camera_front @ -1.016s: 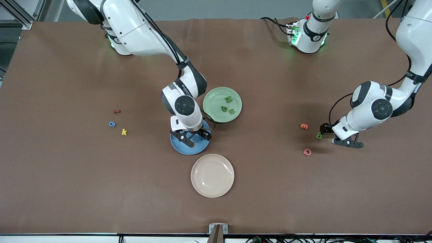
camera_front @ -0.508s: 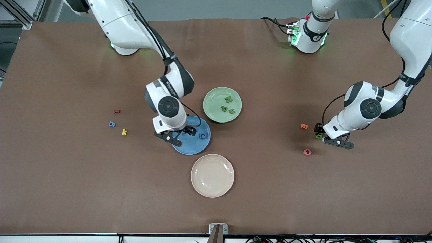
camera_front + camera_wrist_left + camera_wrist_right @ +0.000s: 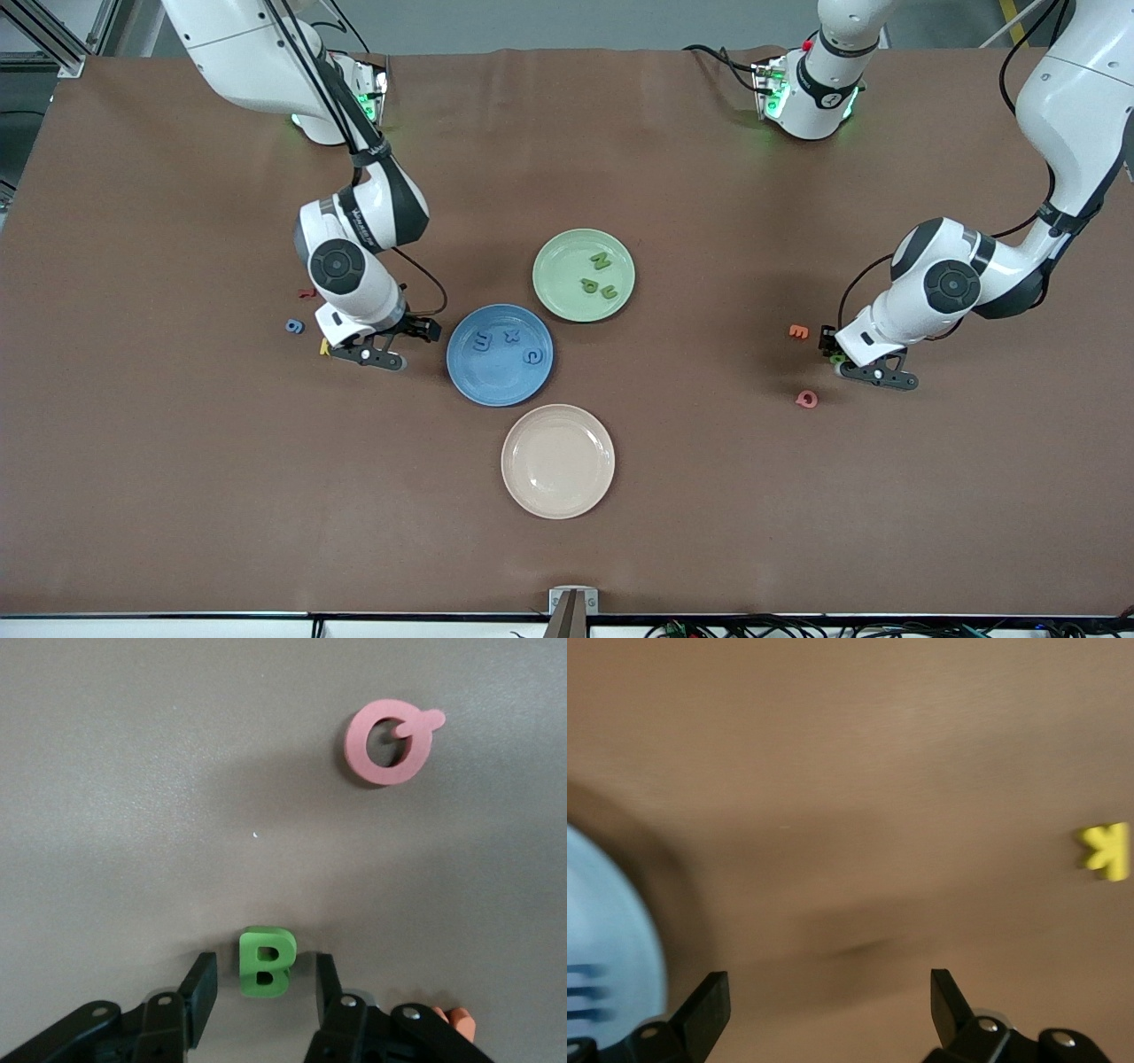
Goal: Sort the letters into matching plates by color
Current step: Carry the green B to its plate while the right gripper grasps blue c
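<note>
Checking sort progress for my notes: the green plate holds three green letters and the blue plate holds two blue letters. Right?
Not quite. The front view shows the blue plate holding three blue letters, not two. The green plate does hold three green letters.

green B [image 3: 836, 358] mostly hidden under left gripper [image 3: 852, 361] in front view, orange letter [image 3: 458, 1020] partly hidden behind finger in left wrist view, yellow k [image 3: 1106, 850] and blue plate [image 3: 598, 948] smeared in right wrist view, plate cut off at edge
</note>
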`<state>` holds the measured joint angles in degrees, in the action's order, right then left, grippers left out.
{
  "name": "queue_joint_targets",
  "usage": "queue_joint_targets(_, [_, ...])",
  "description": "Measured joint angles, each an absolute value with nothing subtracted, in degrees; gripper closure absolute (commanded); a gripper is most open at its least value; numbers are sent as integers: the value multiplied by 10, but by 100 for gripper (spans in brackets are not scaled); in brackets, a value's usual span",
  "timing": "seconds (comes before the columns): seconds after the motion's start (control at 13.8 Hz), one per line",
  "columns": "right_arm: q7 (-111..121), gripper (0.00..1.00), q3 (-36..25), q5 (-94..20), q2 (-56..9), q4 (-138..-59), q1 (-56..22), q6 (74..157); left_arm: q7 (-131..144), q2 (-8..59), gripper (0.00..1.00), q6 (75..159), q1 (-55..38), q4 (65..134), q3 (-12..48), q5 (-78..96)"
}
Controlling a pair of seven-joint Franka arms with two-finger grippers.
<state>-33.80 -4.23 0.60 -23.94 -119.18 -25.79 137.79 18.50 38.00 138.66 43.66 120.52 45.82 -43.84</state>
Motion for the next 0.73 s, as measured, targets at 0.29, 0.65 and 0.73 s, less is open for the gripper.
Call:
queue_joint_targets(0.29, [-251,0,-45,30,-214,-1235,-203,1402,185,382,100,1389,438,1205,457,-438])
queue_joint_targets(0.65, [-126,0,-46,33,-209,-1288,-111,1468,186,380,100,1393,444,1197,462,-439])
queue_joint_targets(0.73, [-109,0,-45,33,-209,-1290,-98,1468,187,379,100,1393,444,1195,469,-439])
